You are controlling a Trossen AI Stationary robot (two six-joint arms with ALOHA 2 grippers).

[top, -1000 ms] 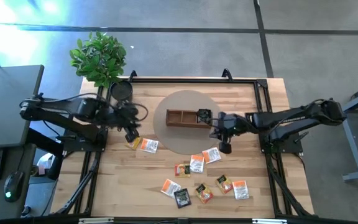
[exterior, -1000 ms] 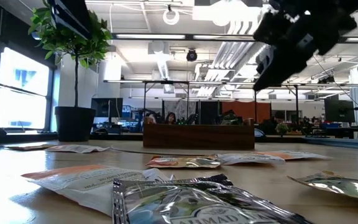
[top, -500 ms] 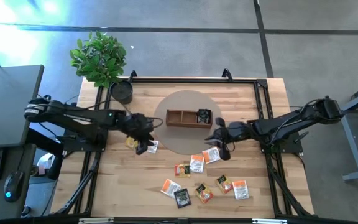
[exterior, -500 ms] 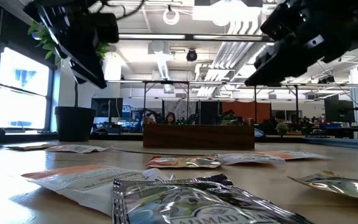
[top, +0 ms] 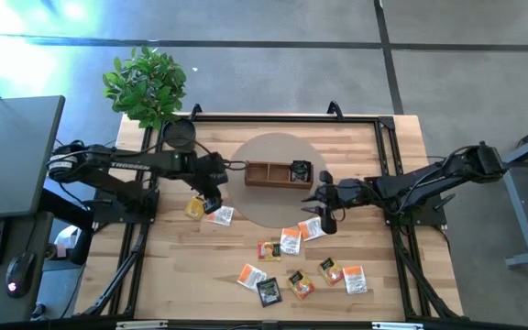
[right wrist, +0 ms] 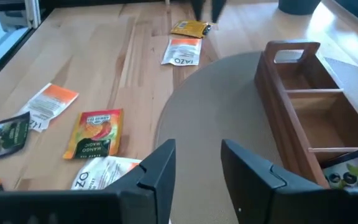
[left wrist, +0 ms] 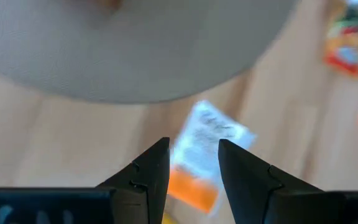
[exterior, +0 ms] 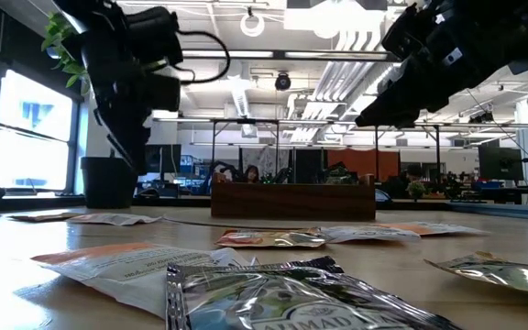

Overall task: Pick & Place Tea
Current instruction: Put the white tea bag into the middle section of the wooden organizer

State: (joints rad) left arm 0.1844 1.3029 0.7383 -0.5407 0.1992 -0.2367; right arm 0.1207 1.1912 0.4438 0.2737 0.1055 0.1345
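Tea packets lie flat on the wooden table. A white-and-orange packet [top: 219, 215] [left wrist: 204, 146] lies next to a yellow one [top: 194, 208], just off the grey round mat [top: 266, 209]. My left gripper [top: 211, 199] [left wrist: 194, 165] hangs open above the white-and-orange packet, pointing steeply down, clear of the table in the low view [exterior: 128, 137]. My right gripper [top: 319, 205] [right wrist: 197, 165] is open and empty over the mat, beside the wooden tray [top: 278, 172] [right wrist: 309, 102]. A black packet [top: 301, 171] lies in the tray's right compartment.
Several more packets [top: 291, 240] lie scattered toward the table's near edge. A potted plant [top: 149, 84] stands at the far left corner. Black frame rails [top: 388, 137] run along the table's sides. People [exterior: 250, 172] sit in the room beyond the tray.
My left gripper has come down and toward the table's right, from beside the mat's left rim to above the white-and-orange packet, tipping to point more steeply down. My right gripper has stayed beside the tray and tipped from pointing down to nearer level.
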